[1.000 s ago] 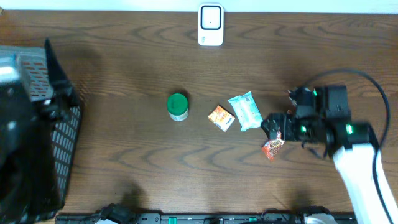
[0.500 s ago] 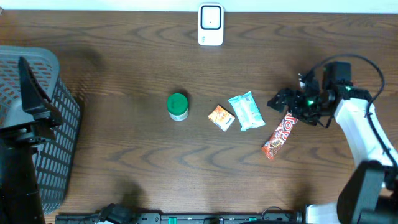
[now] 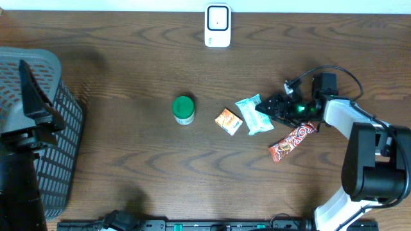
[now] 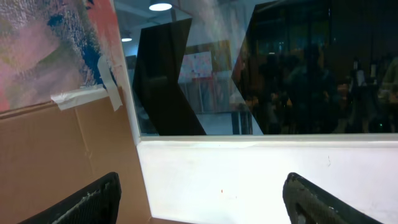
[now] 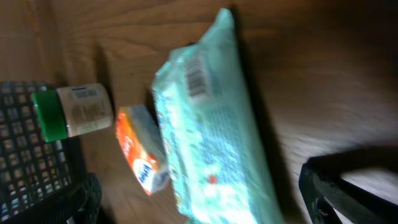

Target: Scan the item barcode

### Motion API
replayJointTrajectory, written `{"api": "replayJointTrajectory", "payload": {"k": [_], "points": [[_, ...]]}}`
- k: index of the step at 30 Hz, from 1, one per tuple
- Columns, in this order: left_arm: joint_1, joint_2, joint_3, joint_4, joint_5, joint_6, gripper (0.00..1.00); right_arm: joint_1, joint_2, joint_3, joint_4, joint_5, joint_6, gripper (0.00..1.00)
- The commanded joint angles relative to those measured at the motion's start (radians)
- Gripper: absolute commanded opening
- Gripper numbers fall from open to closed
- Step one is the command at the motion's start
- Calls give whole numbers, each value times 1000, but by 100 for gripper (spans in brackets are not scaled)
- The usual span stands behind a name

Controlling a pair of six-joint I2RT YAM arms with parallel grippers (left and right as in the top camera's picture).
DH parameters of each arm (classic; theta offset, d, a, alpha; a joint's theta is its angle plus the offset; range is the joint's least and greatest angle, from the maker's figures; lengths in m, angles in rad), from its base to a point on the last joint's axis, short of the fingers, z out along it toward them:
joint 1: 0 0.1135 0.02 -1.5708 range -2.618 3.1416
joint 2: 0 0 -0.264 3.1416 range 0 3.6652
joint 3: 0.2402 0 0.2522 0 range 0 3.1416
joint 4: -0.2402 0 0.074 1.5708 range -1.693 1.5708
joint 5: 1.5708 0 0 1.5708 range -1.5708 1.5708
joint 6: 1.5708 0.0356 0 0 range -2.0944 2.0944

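A teal wipes packet (image 3: 253,114) lies flat on the wooden table, its barcode (image 5: 196,78) facing up near one end. My right gripper (image 3: 264,108) is low at the packet's right edge and points left at it. It is open, and in the right wrist view (image 5: 200,177) its fingers (image 5: 348,193) straddle the packet without touching it. The white scanner (image 3: 218,25) stands at the table's far edge. My left gripper (image 4: 202,179) is raised at the far left, open and empty, facing a wall.
An orange packet (image 3: 228,120) lies just left of the teal one, and a green-capped bottle (image 3: 183,110) stands further left. A red candy bar (image 3: 292,142) lies below my right arm. A dark mesh basket (image 3: 61,128) sits at the left edge.
My right gripper has left the candy bar on the table and swung left to the teal packet. The left arm shifted over the basket early on, then stayed still.
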Motion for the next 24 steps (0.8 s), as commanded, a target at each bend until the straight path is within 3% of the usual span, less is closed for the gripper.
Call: {"api": "replayJointTrajectory", "payload": {"k": [1, 8, 16, 18, 21, 22, 23, 24], "points": [[3, -9, -10, 5, -13, 6, 84, 31, 93, -26, 1, 113, 47, 99], [3, -9, -13, 8, -13, 6, 84, 74, 192, -27, -31, 156, 59, 99], [3, -10, -13, 8, -13, 6, 84, 63, 284, -47, -74, 184, 58, 89], [3, -10, -13, 8, -13, 6, 84, 54, 282, -55, -81, 195, 59, 73], [3, -10, -13, 8, -13, 6, 84, 42, 282, -83, -72, 208, 60, 38], [3, -10, -13, 8, -12, 6, 84, 43, 282, -96, -53, 220, 71, 14], [3, -10, -13, 8, -12, 6, 84, 43, 282, -106, -34, 227, 83, 3], [3, -10, -13, 8, -13, 6, 84, 43, 282, -112, -8, 225, 92, 1]]}}
